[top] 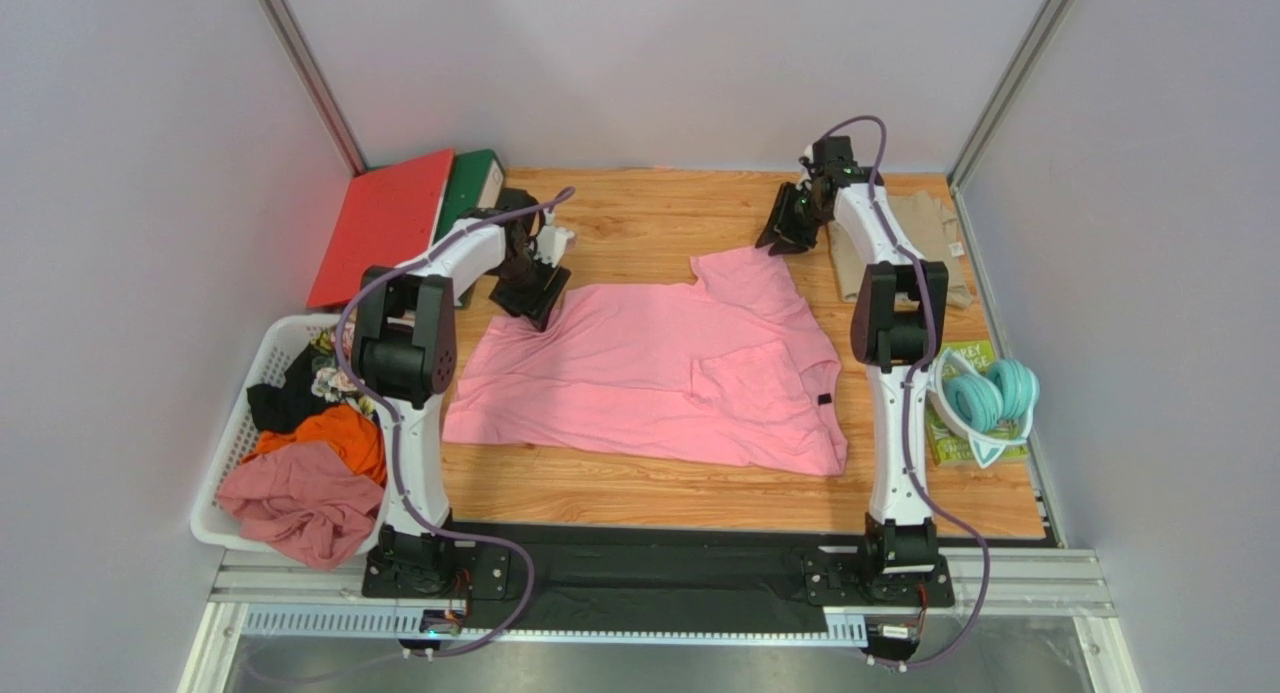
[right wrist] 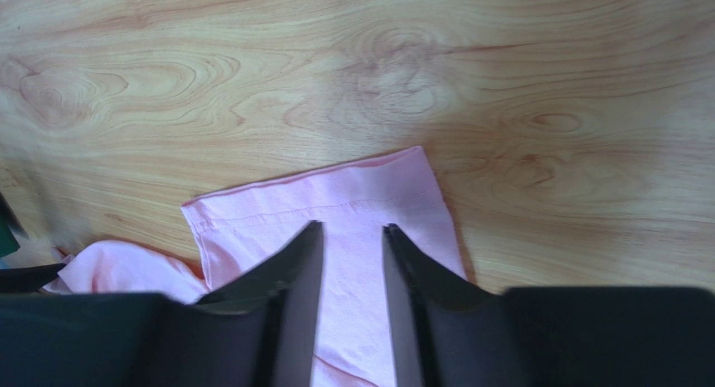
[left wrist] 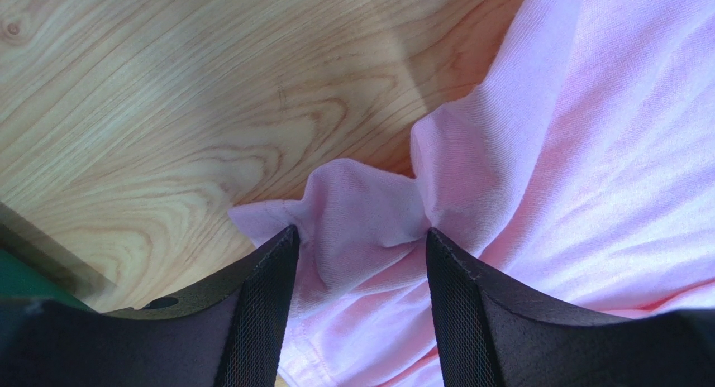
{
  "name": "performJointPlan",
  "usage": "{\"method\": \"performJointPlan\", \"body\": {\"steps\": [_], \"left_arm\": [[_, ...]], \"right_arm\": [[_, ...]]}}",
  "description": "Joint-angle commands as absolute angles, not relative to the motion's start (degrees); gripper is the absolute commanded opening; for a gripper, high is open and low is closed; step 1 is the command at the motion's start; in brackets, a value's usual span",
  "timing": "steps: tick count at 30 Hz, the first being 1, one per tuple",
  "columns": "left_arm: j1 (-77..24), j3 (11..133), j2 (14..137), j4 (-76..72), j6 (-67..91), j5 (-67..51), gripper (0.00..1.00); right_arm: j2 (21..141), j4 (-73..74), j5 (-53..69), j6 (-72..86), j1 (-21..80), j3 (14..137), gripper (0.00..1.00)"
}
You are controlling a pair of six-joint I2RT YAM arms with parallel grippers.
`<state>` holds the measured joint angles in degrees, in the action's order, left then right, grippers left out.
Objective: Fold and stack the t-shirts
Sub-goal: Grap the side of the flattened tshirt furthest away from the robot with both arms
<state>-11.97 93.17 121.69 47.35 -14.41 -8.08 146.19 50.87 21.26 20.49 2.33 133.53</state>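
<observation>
The light pink t-shirt (top: pixel 661 371) lies spread on the wooden table, with a small dark label (top: pixel 825 404) near its right edge. My left gripper (top: pixel 529 291) hovers low over the shirt's far-left corner. In the left wrist view the left gripper (left wrist: pixel 361 234) is open, its fingers straddling a bunched fold of pink cloth (left wrist: pixel 361 203). My right gripper (top: pixel 784 221) is at the far side by the shirt's sleeve (top: pixel 744 270). The right wrist view shows this gripper (right wrist: pixel 352 226) open above the flat sleeve (right wrist: pixel 352 194). The khaki-beige t-shirt (top: pixel 944 243) lies at the back right.
A white basket (top: pixel 226 476) with several garments stands at the left edge. A red folder (top: pixel 383 221) and a green book (top: pixel 469 183) lie at the back left. Teal headphones (top: pixel 992 396) rest at the right. Grey walls close in on three sides.
</observation>
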Motion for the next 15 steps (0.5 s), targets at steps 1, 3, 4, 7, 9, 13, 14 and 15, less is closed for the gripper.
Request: {"method": "performJointPlan", "body": {"steps": [1, 3, 4, 7, 9, 13, 14, 15], "left_arm": [[-11.8, 94.5, 121.0, 48.0, -15.4, -8.4, 0.64], [-11.8, 94.5, 121.0, 48.0, -15.6, -8.3, 0.64], [-11.8, 94.5, 120.9, 48.1, -15.6, -8.3, 0.64], [-11.8, 94.2, 120.7, 48.2, -16.1, -8.1, 0.64], [-11.8, 93.9, 120.6, 48.0, -16.5, -7.7, 0.64], [-11.7, 93.5, 120.5, 47.8, -17.0, -7.6, 0.64], [-11.7, 93.6, 120.6, 47.9, -17.0, -7.6, 0.64], [-11.6, 93.5, 120.4, 47.8, -17.0, -7.6, 0.64]], "right_arm": [[147.2, 50.8, 21.6, 19.6, 3.1, 133.5, 0.29], [147.7, 50.8, 21.5, 19.6, 3.4, 133.6, 0.06], [148.0, 50.9, 21.4, 19.4, 3.6, 133.9, 0.00], [147.9, 52.5, 17.2, 17.9, 3.6, 134.8, 0.50], [147.1, 52.6, 16.7, 17.6, 3.1, 134.7, 0.60], [146.3, 52.3, 16.7, 17.8, 1.6, 135.9, 0.58], [146.4, 52.3, 16.9, 18.0, 1.2, 136.3, 0.56], [146.7, 52.3, 17.0, 18.2, 1.1, 136.5, 0.54]]}}
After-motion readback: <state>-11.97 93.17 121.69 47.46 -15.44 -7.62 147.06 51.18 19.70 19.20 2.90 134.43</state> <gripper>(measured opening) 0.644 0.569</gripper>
